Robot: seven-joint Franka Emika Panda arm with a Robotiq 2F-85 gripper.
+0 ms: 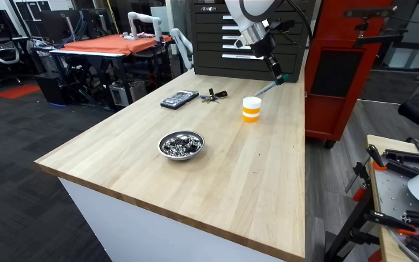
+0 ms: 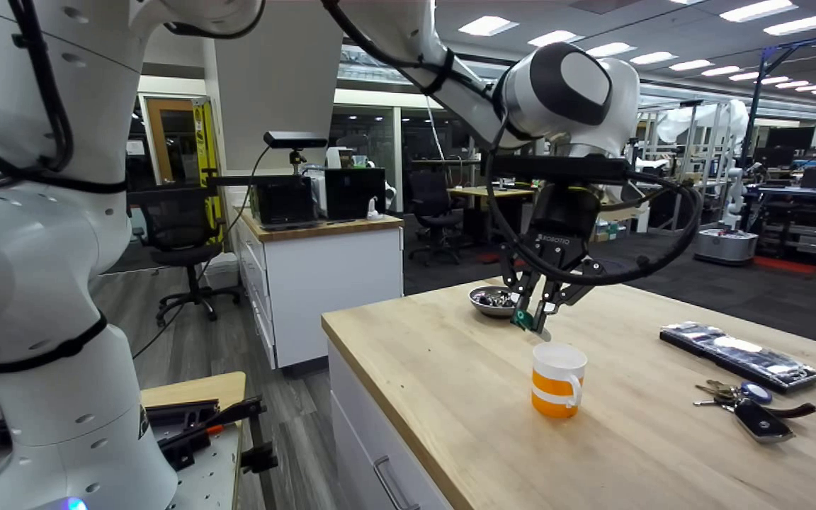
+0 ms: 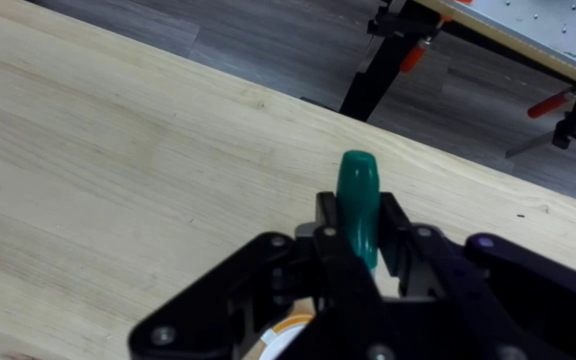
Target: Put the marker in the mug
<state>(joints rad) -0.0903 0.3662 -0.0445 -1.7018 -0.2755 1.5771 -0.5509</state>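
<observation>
My hand (image 3: 358, 202) is closed on the marker (image 1: 268, 87), held tilted. The mug (image 2: 554, 381) stands lower, near me. Pick-up looks done; I judge insertion and release remain.

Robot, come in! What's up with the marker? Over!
Gripper shut on marker. Marker tilted, not yet in mug. Keys, bowl apart from mug, likely not in the way.

The marker (image 1: 266, 88) in the black claw (image 3: 357, 210) is green and grey; below the claw, the white mug (image 1: 251, 109) has 2 orange bands.
</observation>
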